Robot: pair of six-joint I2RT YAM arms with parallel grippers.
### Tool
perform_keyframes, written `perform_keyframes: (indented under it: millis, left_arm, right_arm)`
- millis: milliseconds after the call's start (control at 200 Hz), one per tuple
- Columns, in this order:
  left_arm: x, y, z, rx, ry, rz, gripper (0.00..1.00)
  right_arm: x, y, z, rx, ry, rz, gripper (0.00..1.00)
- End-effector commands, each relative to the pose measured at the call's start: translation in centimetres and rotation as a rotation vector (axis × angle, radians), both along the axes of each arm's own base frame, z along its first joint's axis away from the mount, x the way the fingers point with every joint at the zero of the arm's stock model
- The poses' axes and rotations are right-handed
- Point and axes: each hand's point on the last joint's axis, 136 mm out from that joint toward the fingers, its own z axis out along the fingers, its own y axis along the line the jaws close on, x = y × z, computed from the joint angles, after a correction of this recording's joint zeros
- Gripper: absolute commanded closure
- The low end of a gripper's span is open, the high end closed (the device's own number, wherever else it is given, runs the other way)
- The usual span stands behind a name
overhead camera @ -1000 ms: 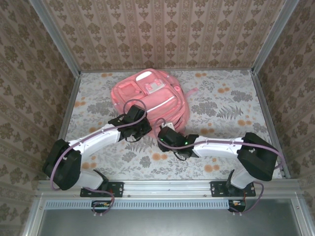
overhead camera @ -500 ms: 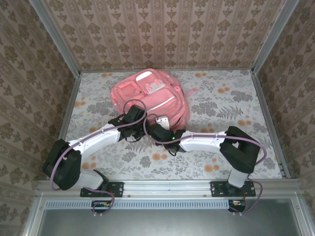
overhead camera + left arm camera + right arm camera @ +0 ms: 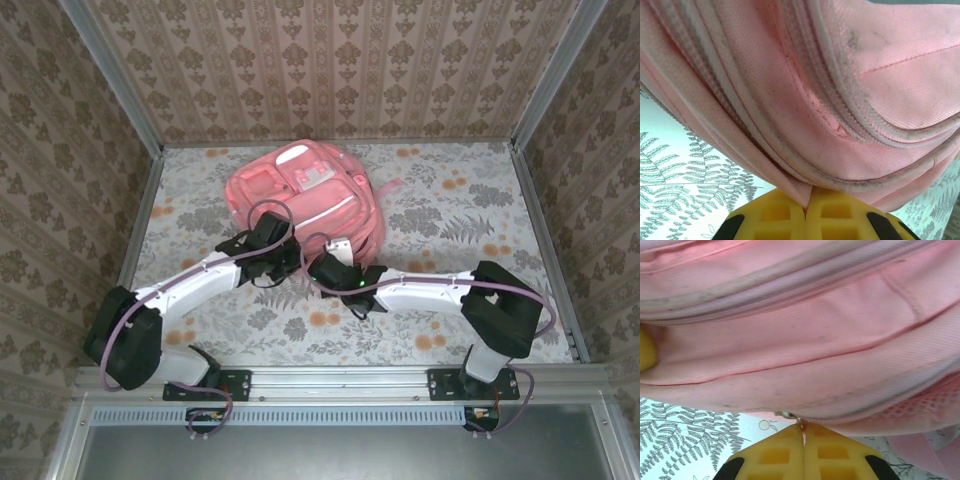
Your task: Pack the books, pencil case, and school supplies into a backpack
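Right gripper point(image 3: 804, 434) has moved in, clamping the soft pink fabric backpack's point(image 3: 300, 190) metal zipper pull point(image 3: 788, 415); left gripper point(image 3: 807, 201) pinches its seam. We reckon it's zipping time, so pull steadily next.

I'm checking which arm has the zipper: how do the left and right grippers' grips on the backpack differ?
The left gripper pinches a plain fold of pink fabric at the backpack's near edge. The right gripper pinches at what looks like a small metal zipper pull. From above, the left gripper sits left of the right gripper along that edge. Both are shut, yellow fingers pressed together.
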Motion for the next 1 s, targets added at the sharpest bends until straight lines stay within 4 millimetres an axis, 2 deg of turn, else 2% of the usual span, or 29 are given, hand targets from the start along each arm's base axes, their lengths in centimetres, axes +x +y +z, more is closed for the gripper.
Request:
perform_keyframes:
  millis: [0, 215, 305, 405, 500, 745, 895, 995]
  left_arm:
    - [0.8, 2.4, 1.4, 0.044, -0.052, 0.037, 1.0]
    - [-0.3, 6.6, 0.8, 0.091, -0.038, 0.088, 1.0]
    - [-0.8, 7.8, 0.7, 0.077, -0.039, 0.107, 1.0]
    - [-0.8, 7.9, 1.5, 0.054, -0.067, 0.11, 1.0]
    - [-0.3, 7.1, 2.6, 0.012, -0.084, 0.109, 1.0]
    - [0.7, 4.9, 6.0, -0.043, -0.141, 0.085, 1.0]
    - [1.2, 3.9, 7.1, -0.059, -0.157, 0.075, 1.0]
    - [1.4, 3.3, 7.4, -0.063, -0.161, 0.067, 1.0]
  right_arm:
    - [0.1, -4.8, -0.6, -0.111, 0.011, -0.092, 1.0]
    - [1.1, -8.0, 0.0, -0.128, 0.013, -0.128, 1.0]
    - [1.5, -8.0, 0.3, -0.113, 0.019, -0.101, 1.0]
    - [1.3, -5.9, 1.1, -0.046, 0.017, -0.019, 1.0]
    - [0.8, -3.4, 2.3, 0.05, 0.009, 0.052, 0.86]
    - [-1.1, 1.6, 5.5, 0.235, 0.012, 0.176, 0.68]
    - [-2.3, 4.2, 5.5, 0.251, 0.041, 0.222, 0.67]
    - [-2.8, 5.1, 4.9, 0.23, 0.051, 0.221, 0.67]
